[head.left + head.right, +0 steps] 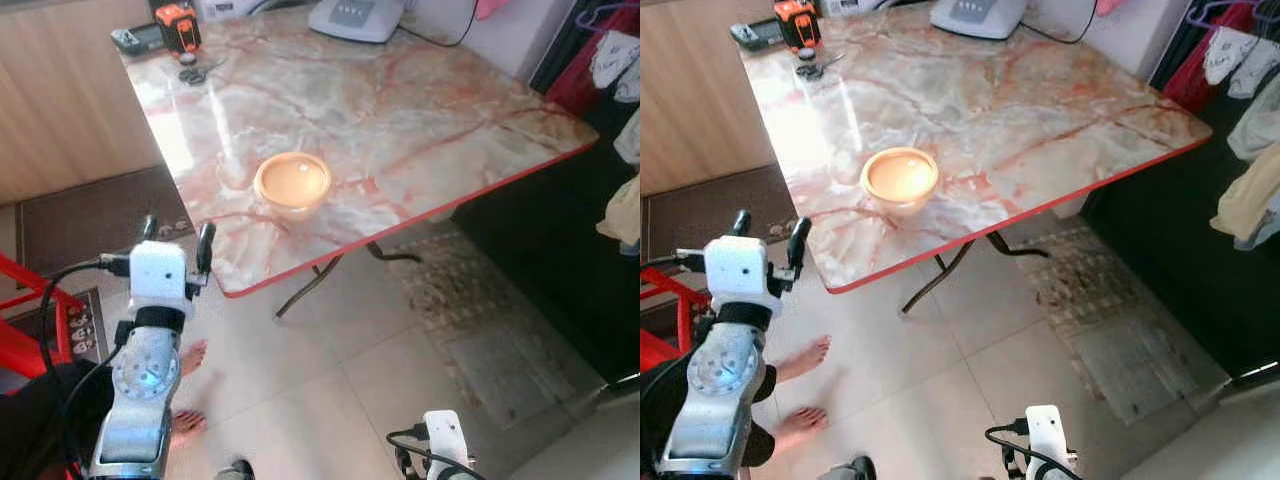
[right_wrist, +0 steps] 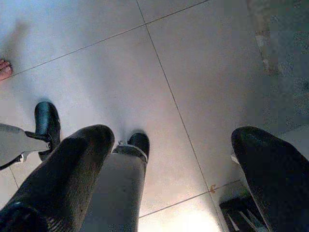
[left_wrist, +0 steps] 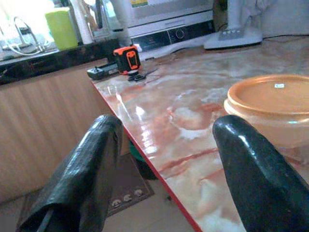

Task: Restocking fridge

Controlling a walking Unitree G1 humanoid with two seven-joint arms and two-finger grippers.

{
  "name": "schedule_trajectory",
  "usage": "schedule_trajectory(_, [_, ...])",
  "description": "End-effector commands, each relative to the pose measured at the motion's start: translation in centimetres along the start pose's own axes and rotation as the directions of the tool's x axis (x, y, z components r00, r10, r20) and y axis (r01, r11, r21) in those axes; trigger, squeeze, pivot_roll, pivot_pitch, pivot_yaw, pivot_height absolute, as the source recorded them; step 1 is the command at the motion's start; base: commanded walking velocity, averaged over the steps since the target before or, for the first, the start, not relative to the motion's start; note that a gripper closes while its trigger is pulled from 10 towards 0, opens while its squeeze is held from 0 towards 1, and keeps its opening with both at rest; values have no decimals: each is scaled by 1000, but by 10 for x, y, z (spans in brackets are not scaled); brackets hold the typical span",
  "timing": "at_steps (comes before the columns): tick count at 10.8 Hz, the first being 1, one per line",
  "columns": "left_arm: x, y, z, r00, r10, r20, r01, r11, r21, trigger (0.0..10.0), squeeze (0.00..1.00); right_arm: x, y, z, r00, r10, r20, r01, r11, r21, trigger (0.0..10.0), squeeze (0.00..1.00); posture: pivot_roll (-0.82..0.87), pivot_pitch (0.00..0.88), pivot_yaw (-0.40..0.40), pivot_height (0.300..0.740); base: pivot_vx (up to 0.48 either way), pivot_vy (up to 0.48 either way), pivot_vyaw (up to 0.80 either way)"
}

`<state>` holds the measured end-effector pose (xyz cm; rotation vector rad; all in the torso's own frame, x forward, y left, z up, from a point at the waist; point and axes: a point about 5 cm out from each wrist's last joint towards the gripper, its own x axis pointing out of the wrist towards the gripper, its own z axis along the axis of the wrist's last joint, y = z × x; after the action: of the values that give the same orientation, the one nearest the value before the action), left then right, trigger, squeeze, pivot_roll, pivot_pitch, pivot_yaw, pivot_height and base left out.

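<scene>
A round peach-coloured container with a lid (image 1: 292, 183) stands on the marble table (image 1: 430, 110), close to its red front edge. My left gripper (image 1: 177, 238) is raised just off the table's near corner, left of the container and apart from it. In the left wrist view this gripper (image 3: 166, 125) is open and holds nothing, with the container (image 3: 270, 104) beyond one fingertip. My right gripper (image 2: 171, 135) hangs low over the tiled floor, open and empty.
An orange tape measure (image 1: 177, 25), a dark handset (image 1: 135, 38) and a white appliance (image 1: 355, 15) sit at the table's far end. A person's bare feet (image 1: 190, 355) are on the tiles near my left arm. Clothes (image 1: 620, 60) hang at right, and a red frame (image 1: 25, 310) stands at left.
</scene>
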<state>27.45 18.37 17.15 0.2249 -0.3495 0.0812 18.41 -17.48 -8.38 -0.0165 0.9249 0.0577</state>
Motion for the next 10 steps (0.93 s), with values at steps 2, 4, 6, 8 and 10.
schedule_trajectory(2, [2,-3,5,1000,-27,1,27,999,-17,10000,0,-1,-1,-8,1000,-11,-26,11,1000,29,10000,0,-117,198,-50,740,0,0,0])
schedule_trajectory(4, [2,-3,6,999,-35,-6,35,999,-26,10000,0,-1,0,-7,1000,-8,-24,8,1000,30,10000,0,-113,199,-49,740,0,0,0])
schedule_trajectory(6, [1,-7,7,999,-50,-6,50,998,-38,10000,0,-1,0,-7,1000,-5,-23,6,999,33,10000,0,-109,195,-48,740,0,0,0])
schedule_trajectory(8, [1,-8,7,999,-53,-9,52,998,-43,10000,0,-1,0,-8,1000,-3,-24,4,1000,29,10000,0,-109,192,-50,740,249,0,0])
schedule_trajectory(10, [0,-8,6,998,-59,-14,59,997,-47,10000,0,-1,0,-8,1000,-3,-26,3,1000,21,10000,0,-106,182,-48,740,272,0,0])
